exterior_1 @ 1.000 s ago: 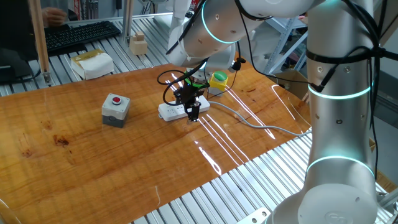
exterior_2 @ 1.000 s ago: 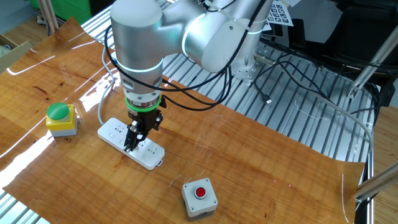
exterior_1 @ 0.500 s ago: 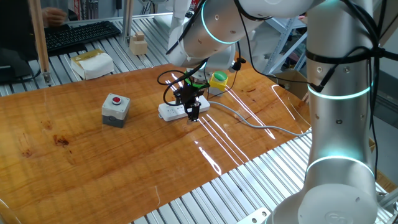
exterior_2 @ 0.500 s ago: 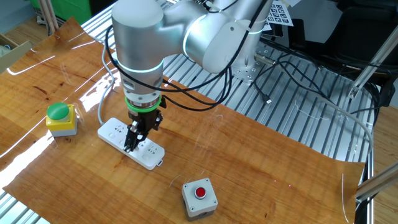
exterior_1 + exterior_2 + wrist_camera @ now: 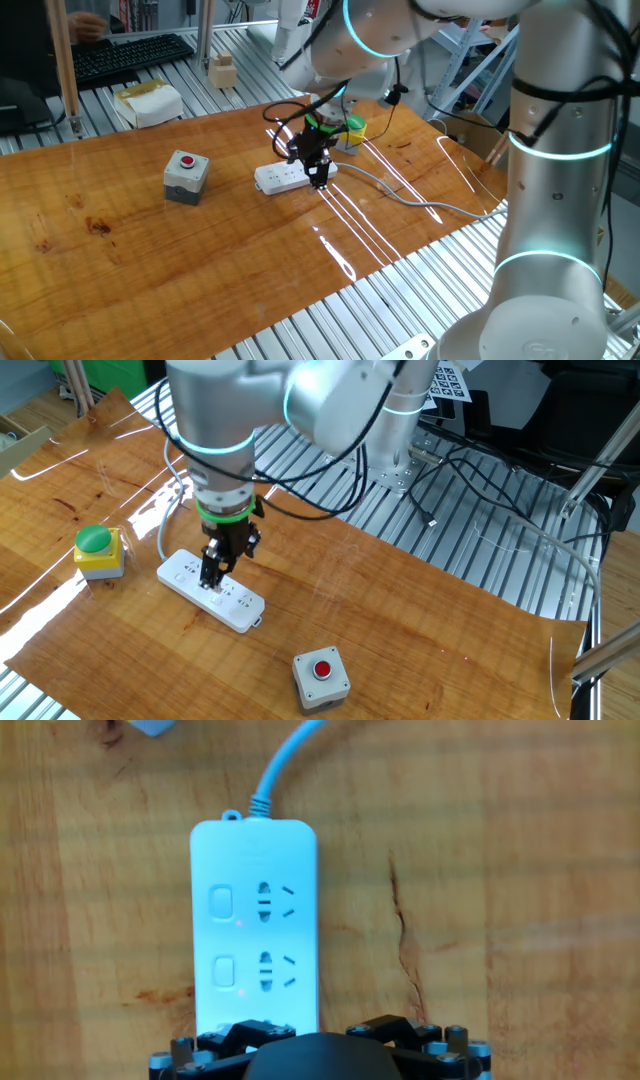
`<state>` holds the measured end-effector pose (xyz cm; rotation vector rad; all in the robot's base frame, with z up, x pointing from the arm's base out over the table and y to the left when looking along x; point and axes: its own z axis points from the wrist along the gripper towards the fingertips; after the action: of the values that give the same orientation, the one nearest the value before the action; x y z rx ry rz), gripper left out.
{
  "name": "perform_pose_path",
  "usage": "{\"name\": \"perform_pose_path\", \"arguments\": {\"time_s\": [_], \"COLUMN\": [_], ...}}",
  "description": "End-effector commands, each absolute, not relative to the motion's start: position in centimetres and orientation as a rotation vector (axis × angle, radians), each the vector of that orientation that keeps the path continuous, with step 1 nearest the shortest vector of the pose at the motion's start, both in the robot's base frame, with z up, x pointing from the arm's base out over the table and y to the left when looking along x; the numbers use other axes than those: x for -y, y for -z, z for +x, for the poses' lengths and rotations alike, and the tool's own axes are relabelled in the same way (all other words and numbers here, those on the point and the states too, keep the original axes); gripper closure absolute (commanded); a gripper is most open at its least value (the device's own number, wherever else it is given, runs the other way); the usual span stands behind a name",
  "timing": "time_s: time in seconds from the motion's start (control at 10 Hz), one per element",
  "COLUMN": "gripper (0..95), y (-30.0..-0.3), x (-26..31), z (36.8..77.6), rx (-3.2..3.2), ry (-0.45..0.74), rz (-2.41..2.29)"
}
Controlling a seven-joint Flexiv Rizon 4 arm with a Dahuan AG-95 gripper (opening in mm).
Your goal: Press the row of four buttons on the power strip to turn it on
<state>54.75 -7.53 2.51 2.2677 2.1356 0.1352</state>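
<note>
- Centrally on the wooden table [image 5: 150,260] lies the power strip [image 5: 283,177], flat and white; in the other fixed view [image 5: 205,588] it runs diagonally, and the hand view [image 5: 255,935] shows it lengthwise, with the far end at the top.
- row of four buttons [image 5: 223,935]: only two of the small white switches show in the hand view, each just left of a socket pair, with a tiny pink dot under each. The rest sit under the hand's body at the bottom edge.
- grey cable [image 5: 400,195] leaves the strip's end and trails across the table toward its edge; in the hand view it exits at the top [image 5: 290,760].
- gripper [image 5: 213,573] points straight down over the strip's middle; also seen from both fixed views [image 5: 318,178]. The tips look just above or at the strip's top face; contact can't be told.
- Fingers: fingertips are not visible in the hand view and show only as a dark cluster in the fixed views, so no gap can be seen directly. They stand at their widest spread and carry nothing.
- yellow button box [image 5: 97,550] with a green cap sits near the strip's cable end, apart from it; behind the gripper in one fixed view [image 5: 351,128].
- grey box [image 5: 186,175] with a red button stands well apart from the strip; in the other fixed view [image 5: 320,678] it is near the front edge.
</note>
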Motion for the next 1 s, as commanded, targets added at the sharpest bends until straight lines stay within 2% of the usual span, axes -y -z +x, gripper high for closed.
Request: {"name": "perform_pose_path", "arguments": {"time_s": [0.1,1.0], "gripper": [0.0,0.0], "y": [-2.65,-2.03], "x": [7.61,7.35], "z": [54.94,55.19], "rx": [-2.113,-2.112], "ry": [-0.160,-0.178], "rz": [2.280,2.279]}}
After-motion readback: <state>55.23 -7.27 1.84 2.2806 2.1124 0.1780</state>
